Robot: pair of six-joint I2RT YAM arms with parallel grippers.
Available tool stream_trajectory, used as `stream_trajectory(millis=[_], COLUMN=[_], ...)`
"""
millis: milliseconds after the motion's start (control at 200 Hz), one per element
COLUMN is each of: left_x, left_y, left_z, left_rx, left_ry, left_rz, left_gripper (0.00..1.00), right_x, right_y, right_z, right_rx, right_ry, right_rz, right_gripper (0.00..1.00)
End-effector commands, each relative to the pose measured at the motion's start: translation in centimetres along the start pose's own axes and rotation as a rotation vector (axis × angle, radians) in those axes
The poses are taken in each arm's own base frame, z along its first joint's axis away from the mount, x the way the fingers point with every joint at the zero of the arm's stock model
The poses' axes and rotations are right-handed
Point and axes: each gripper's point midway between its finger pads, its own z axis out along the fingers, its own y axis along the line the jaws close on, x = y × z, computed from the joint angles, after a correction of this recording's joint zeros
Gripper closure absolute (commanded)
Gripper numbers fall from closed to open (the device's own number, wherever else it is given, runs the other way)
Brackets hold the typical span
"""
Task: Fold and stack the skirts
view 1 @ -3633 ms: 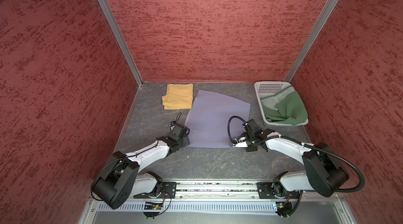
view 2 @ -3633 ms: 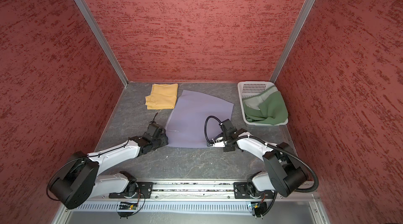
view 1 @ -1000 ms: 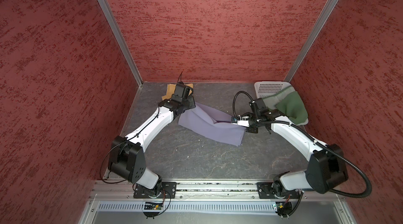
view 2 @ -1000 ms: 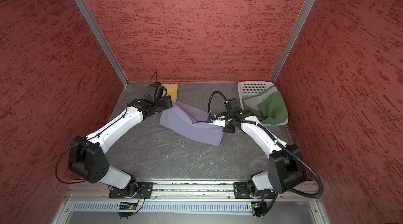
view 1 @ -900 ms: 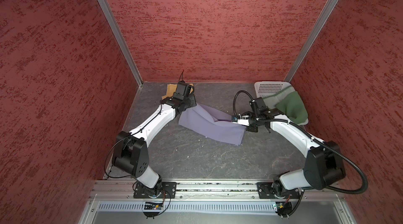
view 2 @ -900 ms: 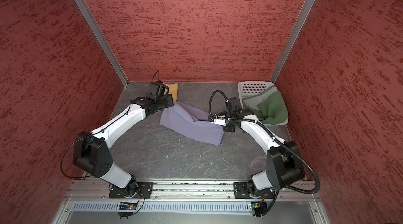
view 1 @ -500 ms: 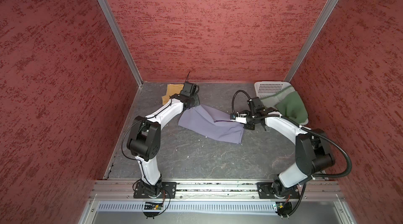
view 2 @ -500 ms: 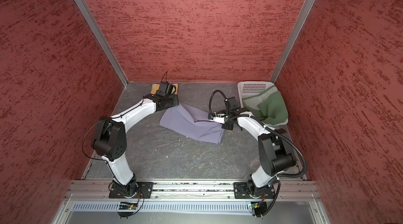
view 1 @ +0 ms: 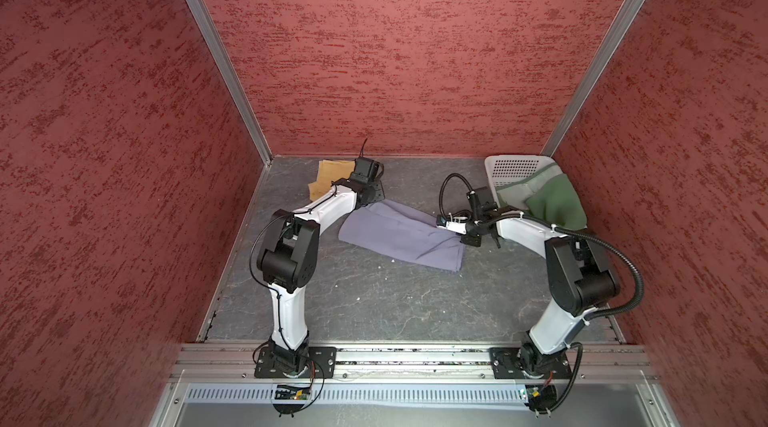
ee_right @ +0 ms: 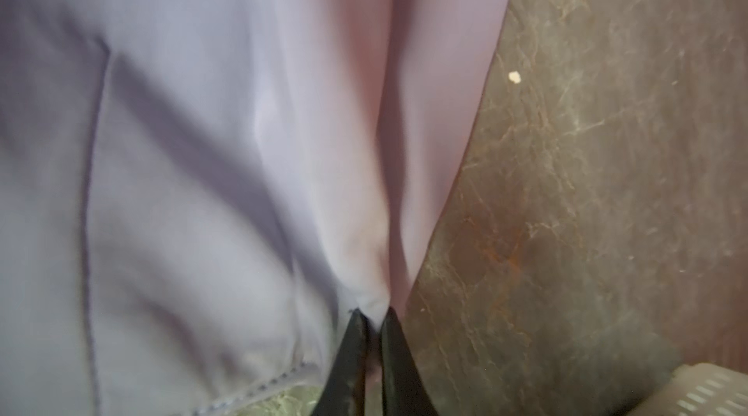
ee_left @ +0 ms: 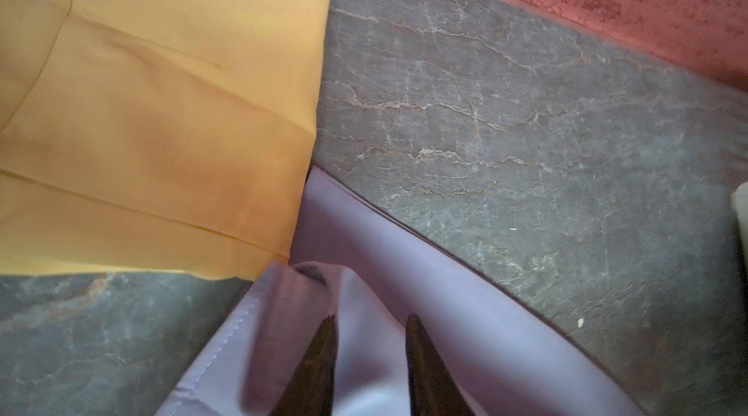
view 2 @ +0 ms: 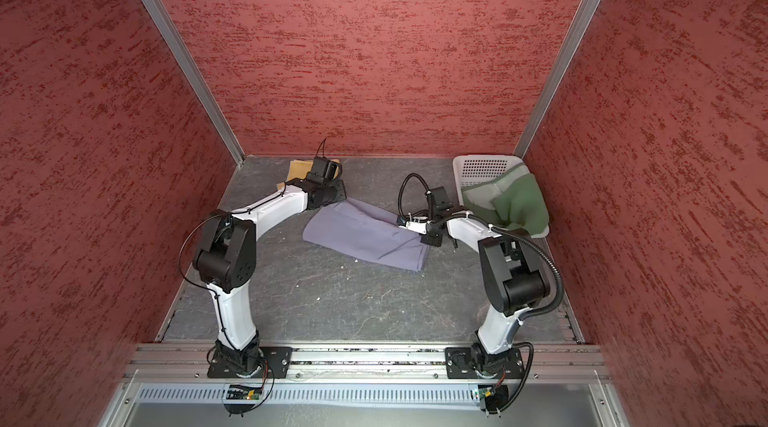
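Lavender skirt (view 1: pixel 399 234) pinched by right fingers (ee_right: pixel 350 353).

Worktop (view 1: pixel 395 300): first skirt (view 1: pixel 328 173) at back left; second skirt (view 1: pixel 399 234) at centre, just beside it, front-right; basket (view 1: pixel 515 165) at back right corner; third skirt (view 1: pixel 552 200) in basket.

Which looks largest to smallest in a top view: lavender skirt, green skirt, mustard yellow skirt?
1. lavender skirt
2. green skirt
3. mustard yellow skirt, partly hidden by the left arm, so only its visible part ranks
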Motion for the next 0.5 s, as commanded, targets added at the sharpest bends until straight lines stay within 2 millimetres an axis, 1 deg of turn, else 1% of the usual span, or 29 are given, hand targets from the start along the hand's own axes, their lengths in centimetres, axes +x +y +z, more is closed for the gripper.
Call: stream_trajectory(millis=[0,40,60,150,240,286,301,321,326,331,336,341,346,356,496], left_x=[-0.8,-0.9,-1.0,-1.3,-1.7,-1.9,-1.9,-2.0,-2.0,-2.0,-2.0,-2.0,-2.1,-2.1,-1.9], left_y=[-0.4,-0.4,-0.4,-0.4,-0.7,-0.9,-1.0,-1.1,-1.1,-1.1,-1.2,-1.2,-1.3,-1.3,-3.0], left_z=[0.0,-0.2,-0.3,-0.9,-1.7,-2.2,-2.3,-2.5,-2.5,-2.6,-2.6,-2.7,-2.7,-2.8,-4.6], left_rx=[0.013,0.012,0.013,0.013,0.021,0.027,0.028,0.030,0.031,0.032,0.033,0.034,0.035,0.035,0.075], left_ry=[-0.021,-0.024,-0.026,-0.042,-0.057,-0.065,-0.067,-0.071,-0.072,-0.074,-0.074,-0.077,-0.078,-0.081,-0.127], left_rz=[0.003,0.005,0.007,0.020,0.037,0.048,0.053,0.059,0.061,0.063,0.065,0.067,0.069,0.072,0.162], left_gripper=[0.48,0.37,0.33,0.22,0.15,0.13,0.12,0.11,0.11,0.11,0.11,0.10,0.10,0.10,0.03], right_x=[-0.3,-0.4,-0.4,-1.1,-1.9,-2.3,-2.4,-2.6,-2.7,-2.7,-2.7,-2.8,-2.8,-2.9,-4.5], right_y=[-1.2,-1.4,-1.6,-2.2,-3.0,-3.2,-3.3,-3.4,-3.4,-3.4,-3.4,-3.4,-3.4,-3.4,-3.6], right_z=[-0.2,-0.4,-0.6,-1.4,-2.7,-3.4,-3.6,-4.0,-4.0,-4.1,-4.2,-4.2,-4.3,-4.5,-7.3], right_rx=[0.058,0.070,0.078,0.116,0.170,0.193,0.201,0.211,0.211,0.212,0.213,0.214,0.214,0.216,0.258], right_ry=[-0.019,-0.025,-0.026,-0.055,-0.098,-0.121,-0.130,-0.139,-0.142,-0.143,-0.146,-0.149,-0.152,-0.157,-0.257], right_rz=[0.011,0.010,0.013,0.015,0.019,0.019,0.020,0.024,0.025,0.025,0.025,0.026,0.028,0.030,0.082], right_gripper=[0.80,0.76,0.74,0.71,0.59,0.52,0.48,0.38,0.34,0.27,0.15,0.09,0.05,0.02,0.01])
